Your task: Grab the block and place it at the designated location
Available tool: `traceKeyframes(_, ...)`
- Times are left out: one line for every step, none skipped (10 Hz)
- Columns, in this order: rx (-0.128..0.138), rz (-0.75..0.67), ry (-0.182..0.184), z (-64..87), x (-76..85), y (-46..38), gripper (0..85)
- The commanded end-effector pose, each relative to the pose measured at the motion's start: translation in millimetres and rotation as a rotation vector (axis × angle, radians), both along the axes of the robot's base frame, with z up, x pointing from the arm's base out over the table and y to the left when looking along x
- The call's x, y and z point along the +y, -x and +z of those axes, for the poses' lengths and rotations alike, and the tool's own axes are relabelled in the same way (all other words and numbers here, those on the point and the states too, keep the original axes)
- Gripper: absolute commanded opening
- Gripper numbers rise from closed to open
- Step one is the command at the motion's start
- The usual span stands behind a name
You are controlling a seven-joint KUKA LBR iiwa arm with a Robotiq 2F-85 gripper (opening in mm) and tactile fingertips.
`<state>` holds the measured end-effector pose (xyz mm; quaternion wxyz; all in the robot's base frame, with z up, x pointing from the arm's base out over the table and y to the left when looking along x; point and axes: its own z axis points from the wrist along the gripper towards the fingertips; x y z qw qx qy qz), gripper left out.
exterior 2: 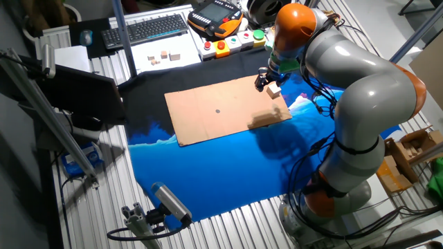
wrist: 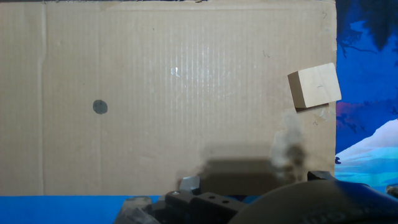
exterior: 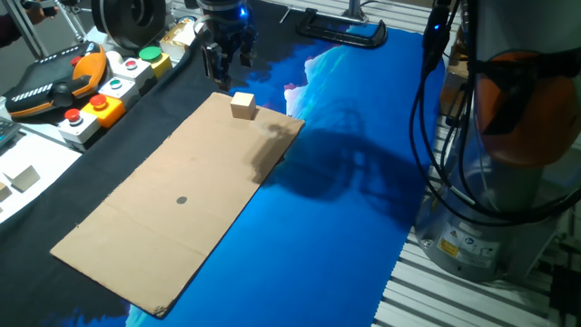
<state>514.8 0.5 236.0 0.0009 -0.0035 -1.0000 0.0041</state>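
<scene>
The block is a light tan wooden cube resting near the far corner of the brown cardboard sheet. In the hand view the block lies at the right edge of the cardboard, and the dot sits far to the left. The designated location is a small dark grey dot in the middle of the sheet. My gripper hangs above the table just behind the block, its fingers apart and holding nothing. From the other side, the gripper is close beside the block, away from the dot.
Button boxes and an orange teach pendant stand left of the cardboard. A blue cloth covers the table to the right. A whitish cube lies on white paper at the far left. A black clamp lies at the back.
</scene>
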Motion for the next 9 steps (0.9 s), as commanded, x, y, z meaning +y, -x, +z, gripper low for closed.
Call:
traceKeyframes(0.004,-0.034,0.044,0.8,0.3,-0.3,0.7)
traceKeyframes(0.006,-0.036,0.044,2.3,0.4,0.1,0.7)
traceKeyframes(0.004,-0.034,0.046,2.1,0.2,0.2,0.7)
traceKeyframes(0.000,-0.029,0.046,0.5,-0.6,0.2,0.7)
traceKeyframes(-0.005,-0.026,0.042,-1.4,-2.2,0.2,0.7)
traceKeyframes(-0.008,-0.028,0.029,-3.7,-4.1,0.3,0.7)
traceKeyframes(-0.011,-0.028,0.024,-6.4,-6.4,0.3,0.7)
traceKeyframes(-0.012,-0.032,0.021,-10.3,-8.8,-0.1,0.7)
traceKeyframes(-0.014,-0.037,0.021,-14.7,-11.6,-0.7,0.7)
